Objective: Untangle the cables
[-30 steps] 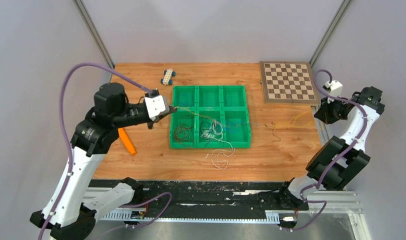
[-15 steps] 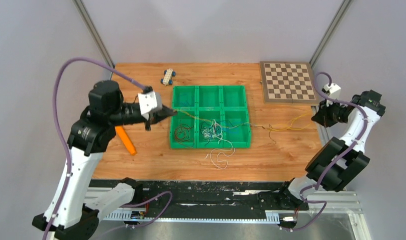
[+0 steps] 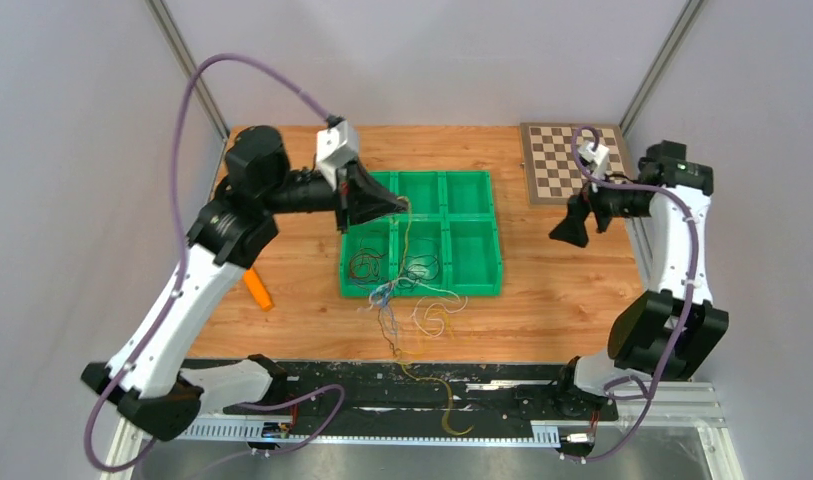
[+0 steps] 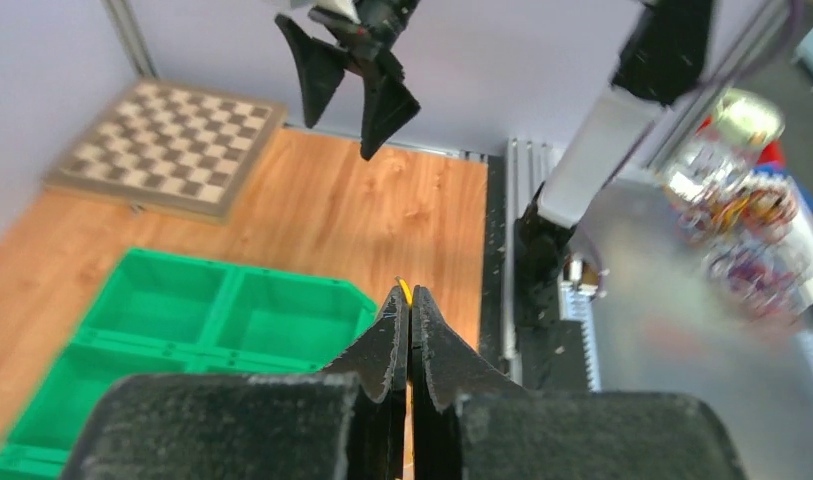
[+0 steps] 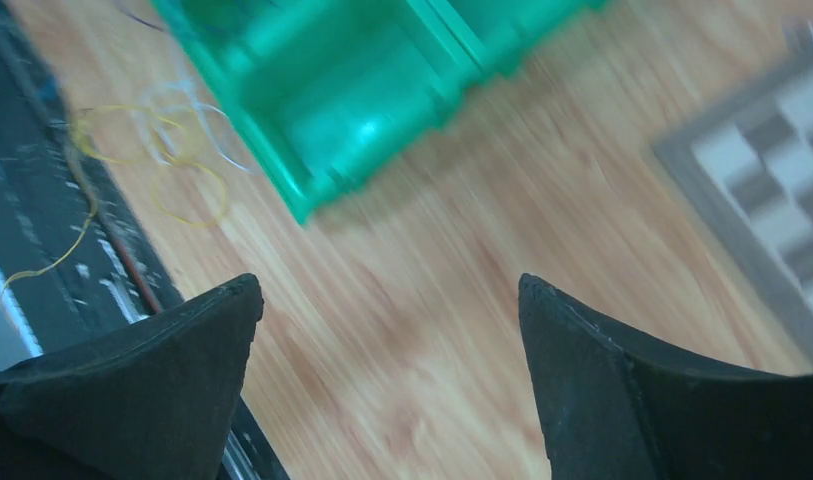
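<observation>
We see the left pincer (image 3: pixel 397 204) lifted high above the green tray (image 3: pixel 470 196), and its two fingers are pressed fully together on the end of the yellow cable (image 4: pixel 404 287); in the left wrist view only a small yellow tip shows between them. We judge that the arm is held so high to draw this one cable up and out of the others, because from the pincer it hangs down through the tray, passes over the front wall and runs across the table (image 3: pixel 562 300) onto the black rail (image 3: pixel 522 385) at the near edge. The rest of the cables (image 3: pixel 420 268) are not yet free: a small knot lies in the middle front compartment, a dark red cable (image 3: pixel 365 265) is curled in the compartment to its left, and a white cable (image 3: pixel 437 318) makes loops on the wood just in front of the tray, where some blue and dark strands also spill out. The right pincer (image 5: pixel 387 285) is wide open with nothing between its fingers, above the bare wood between the tray and the chessboard (image 3: pixel 557 175), well apart from every cable. We think it is swinging in toward the tray to take another strand or to hold the knot down while the left arm pulls. The risk, in our judgement, is that pulling the yellow cable alone drags the whole knot with it.
</observation>
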Available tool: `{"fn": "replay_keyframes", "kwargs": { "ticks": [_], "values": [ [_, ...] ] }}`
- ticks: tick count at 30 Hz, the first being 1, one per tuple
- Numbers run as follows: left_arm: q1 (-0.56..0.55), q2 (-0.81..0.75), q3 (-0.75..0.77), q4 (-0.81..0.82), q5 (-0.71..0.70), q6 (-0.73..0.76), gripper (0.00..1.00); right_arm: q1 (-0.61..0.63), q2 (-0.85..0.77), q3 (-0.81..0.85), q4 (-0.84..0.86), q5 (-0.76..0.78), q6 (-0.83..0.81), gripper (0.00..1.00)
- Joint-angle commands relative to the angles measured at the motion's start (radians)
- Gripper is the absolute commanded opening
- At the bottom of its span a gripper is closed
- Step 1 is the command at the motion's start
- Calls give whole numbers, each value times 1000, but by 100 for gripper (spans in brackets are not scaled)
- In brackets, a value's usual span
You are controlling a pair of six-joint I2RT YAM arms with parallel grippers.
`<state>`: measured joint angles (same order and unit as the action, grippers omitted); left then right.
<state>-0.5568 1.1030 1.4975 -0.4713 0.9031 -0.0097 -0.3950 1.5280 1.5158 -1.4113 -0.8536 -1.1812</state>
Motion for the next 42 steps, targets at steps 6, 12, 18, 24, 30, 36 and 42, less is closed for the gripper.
{"fn": "replay_keyframes", "kwargs": {
  "ticks": [6,12,18,24,30,36,42],
  "values": [
    [-5,180,20,359,-32,-495,0,457,-352,-271,704,-251,758,100],
    [-5,212,15,463,22,-579,0,701,-446,-579,1203,-75,893,100],
    [-6,217,7,543,80,-593,0,807,-368,-646,1443,0,919,100],
    [-6,231,7,587,76,-601,0,950,-282,-580,1466,-58,912,96],
    [-6,247,7,644,101,-624,0,1021,-230,-552,1454,-56,834,65],
    [65,229,7,658,66,-611,19,999,-213,-463,1365,-54,801,7],
    [391,141,-82,526,31,-367,77,972,-337,-451,1304,-103,799,0]
  ]
}}
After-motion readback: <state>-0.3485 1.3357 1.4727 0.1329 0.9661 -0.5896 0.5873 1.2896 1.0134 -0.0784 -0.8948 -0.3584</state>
